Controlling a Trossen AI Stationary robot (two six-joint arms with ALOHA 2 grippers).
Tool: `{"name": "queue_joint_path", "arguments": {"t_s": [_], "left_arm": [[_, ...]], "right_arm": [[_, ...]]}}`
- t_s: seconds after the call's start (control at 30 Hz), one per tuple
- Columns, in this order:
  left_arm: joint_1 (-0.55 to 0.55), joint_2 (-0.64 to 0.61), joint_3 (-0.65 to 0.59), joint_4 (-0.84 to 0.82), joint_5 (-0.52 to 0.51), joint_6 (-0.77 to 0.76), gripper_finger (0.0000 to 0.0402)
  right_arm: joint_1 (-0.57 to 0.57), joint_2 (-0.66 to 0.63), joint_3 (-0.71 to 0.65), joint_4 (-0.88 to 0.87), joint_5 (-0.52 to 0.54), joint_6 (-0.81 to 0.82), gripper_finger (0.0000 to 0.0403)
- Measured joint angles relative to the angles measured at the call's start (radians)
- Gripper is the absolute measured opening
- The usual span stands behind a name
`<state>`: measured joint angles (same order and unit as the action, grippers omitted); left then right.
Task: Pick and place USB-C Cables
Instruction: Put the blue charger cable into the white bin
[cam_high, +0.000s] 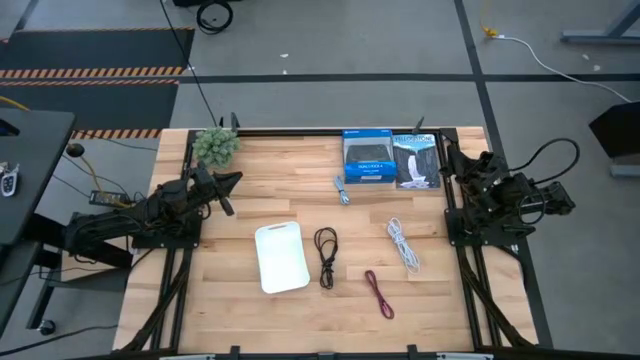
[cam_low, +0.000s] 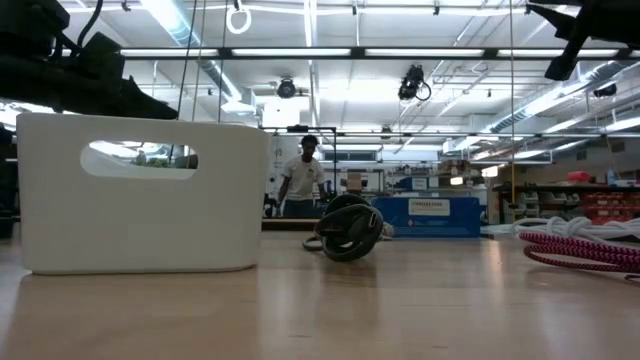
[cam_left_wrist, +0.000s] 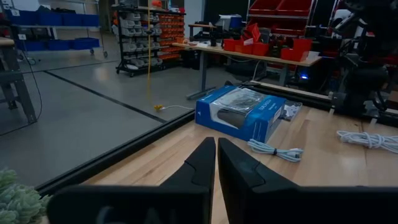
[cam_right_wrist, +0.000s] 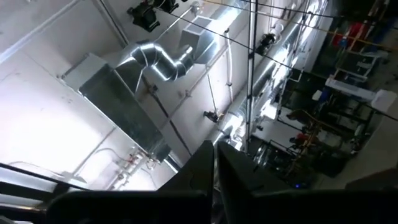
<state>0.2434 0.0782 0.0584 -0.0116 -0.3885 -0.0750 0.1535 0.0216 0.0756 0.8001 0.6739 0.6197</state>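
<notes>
You see the wooden table (cam_high: 230, 300) with the white tray (cam_high: 279, 257) empty near its middle. No cable is placed yet; all four are left. The white cable (cam_high: 402, 244) lies at three o'clock from the tray, the black cable (cam_high: 326, 256) just beside it, the dark red cable (cam_high: 379, 294) at four o'clock. The left gripper (cam_left_wrist: 216, 163) and the right gripper (cam_right_wrist: 214, 163) wait at the table sides, fingers closed on nothing.

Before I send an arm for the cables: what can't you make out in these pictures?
- Low view: white tray hides the table behind it; white cable and dark red cable are cut off by the edge.
- High view: cable plugs too small.
- Right wrist view: faces the ceiling, no table.
</notes>
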Motion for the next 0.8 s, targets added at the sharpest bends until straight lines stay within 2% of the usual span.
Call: {"name": "queue_joint_path", "arguments": {"t_s": [0.1,0.3,0.53,0.8], "left_arm": [[0.000,0.000,0.000,0.000,0.000,0.000,0.0025],[0.000,0.000,0.000,0.000,0.000,0.000,0.0025],[0.000,0.000,0.000,0.000,0.000,0.000,0.0025],[0.000,0.000,0.000,0.000,0.000,0.000,0.0025]], "right_arm": [[-0.008,0.027,0.022,-0.051,-0.009,0.017,0.0022],[-0.008,0.161,0.151,-0.342,-0.106,0.037,0.0012],[-0.008,0.360,0.308,-0.398,-0.180,-0.139,0.0012],[-0.008,0.558,0.474,-0.524,-0.234,-0.239,0.0012]]}}
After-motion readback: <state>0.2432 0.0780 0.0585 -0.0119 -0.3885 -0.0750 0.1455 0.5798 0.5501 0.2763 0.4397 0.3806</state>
